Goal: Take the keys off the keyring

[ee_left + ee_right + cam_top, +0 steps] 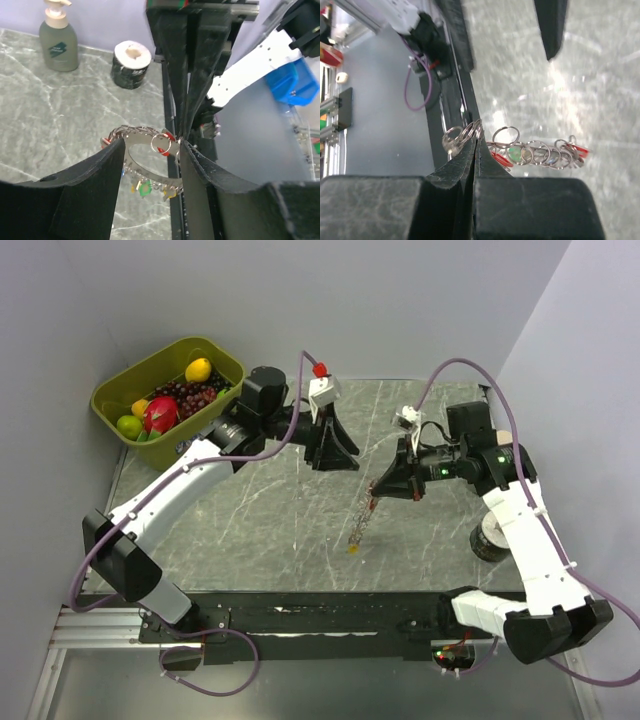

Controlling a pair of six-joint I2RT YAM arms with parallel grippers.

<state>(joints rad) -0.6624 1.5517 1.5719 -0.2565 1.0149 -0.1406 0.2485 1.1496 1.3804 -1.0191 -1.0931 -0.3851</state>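
Marble tabletop (250, 530); keyring (530, 152) likely limp, light, slippery; right gripper (475, 137) pinching its end; left gripper (151, 143) spread; grasp keys (500, 160) singly.

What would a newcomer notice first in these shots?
First, the silvery metal keyring chain, strung with small coloured plastic keys, hanging over mid-table from the shut right claw. Next is the open left claw close by on the left. Then comes the olive-green plastic bin of bright fruit at the far left corner.
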